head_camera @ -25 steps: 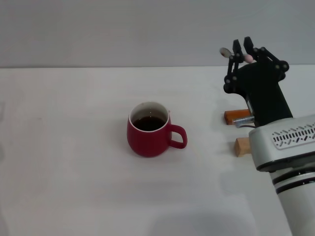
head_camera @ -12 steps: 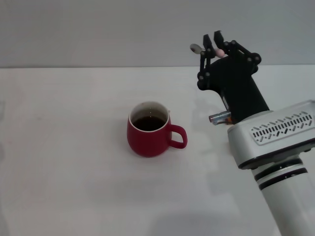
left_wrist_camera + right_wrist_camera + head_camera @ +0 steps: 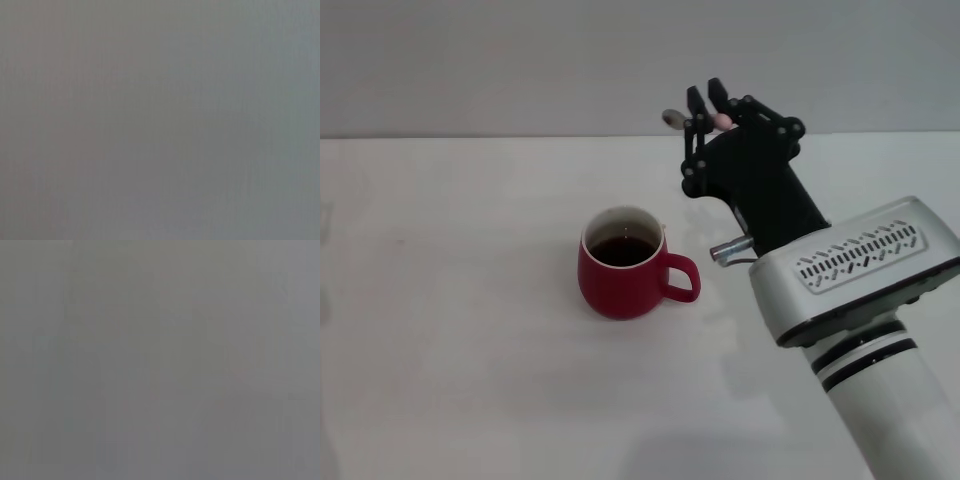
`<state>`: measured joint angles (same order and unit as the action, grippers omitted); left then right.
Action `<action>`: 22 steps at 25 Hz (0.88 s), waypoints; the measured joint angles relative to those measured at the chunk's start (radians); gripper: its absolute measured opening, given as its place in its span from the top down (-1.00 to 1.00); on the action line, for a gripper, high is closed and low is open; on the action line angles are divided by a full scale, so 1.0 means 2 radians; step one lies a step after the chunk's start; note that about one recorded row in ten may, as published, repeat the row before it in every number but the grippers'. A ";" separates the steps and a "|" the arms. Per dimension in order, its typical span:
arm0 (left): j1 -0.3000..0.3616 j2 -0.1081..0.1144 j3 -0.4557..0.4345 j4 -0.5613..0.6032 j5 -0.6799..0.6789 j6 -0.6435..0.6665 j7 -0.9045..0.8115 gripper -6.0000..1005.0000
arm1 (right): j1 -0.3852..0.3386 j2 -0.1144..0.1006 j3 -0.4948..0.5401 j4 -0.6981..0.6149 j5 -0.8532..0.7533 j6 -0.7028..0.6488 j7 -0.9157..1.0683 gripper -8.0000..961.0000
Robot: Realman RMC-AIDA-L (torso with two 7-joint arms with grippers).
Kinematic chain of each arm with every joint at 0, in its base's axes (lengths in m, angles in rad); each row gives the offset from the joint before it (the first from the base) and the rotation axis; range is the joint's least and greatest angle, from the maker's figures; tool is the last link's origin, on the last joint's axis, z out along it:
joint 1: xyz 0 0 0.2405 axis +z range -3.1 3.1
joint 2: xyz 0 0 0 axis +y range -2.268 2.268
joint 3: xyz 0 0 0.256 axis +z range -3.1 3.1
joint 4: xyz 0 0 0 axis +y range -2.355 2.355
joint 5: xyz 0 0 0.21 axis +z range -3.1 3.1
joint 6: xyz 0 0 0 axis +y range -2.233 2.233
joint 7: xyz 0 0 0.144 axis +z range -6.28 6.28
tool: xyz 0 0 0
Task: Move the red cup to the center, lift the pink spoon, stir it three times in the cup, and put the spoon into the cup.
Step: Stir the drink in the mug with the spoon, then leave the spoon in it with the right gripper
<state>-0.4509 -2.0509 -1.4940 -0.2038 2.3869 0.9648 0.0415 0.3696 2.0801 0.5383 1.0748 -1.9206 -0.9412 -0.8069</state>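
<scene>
Right pincer (image 3: pixel 704 100) raised above the white worktop (image 3: pixel 470 300), behind and to the right of the red cup (image 3: pixel 622 262), pinching the pink spoon (image 3: pixel 695 118) crosswise between its fingers. Grey bowl end out on the left, pink handle tip on the right. Cup upright near the middle, dark liquid inside, handle to the right. Both wrist views blank grey, probably nothing usable there.
</scene>
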 joint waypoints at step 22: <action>-0.001 -0.001 0.004 0.004 0.000 0.002 0.000 -0.68 | -0.058 -0.001 0.014 0.101 0.019 0.132 -0.105 0.71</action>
<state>-0.4532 -2.0525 -1.4858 -0.1962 2.3868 0.9693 0.0414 0.2527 2.0790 0.5668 1.2776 -1.8832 -0.6773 -1.0160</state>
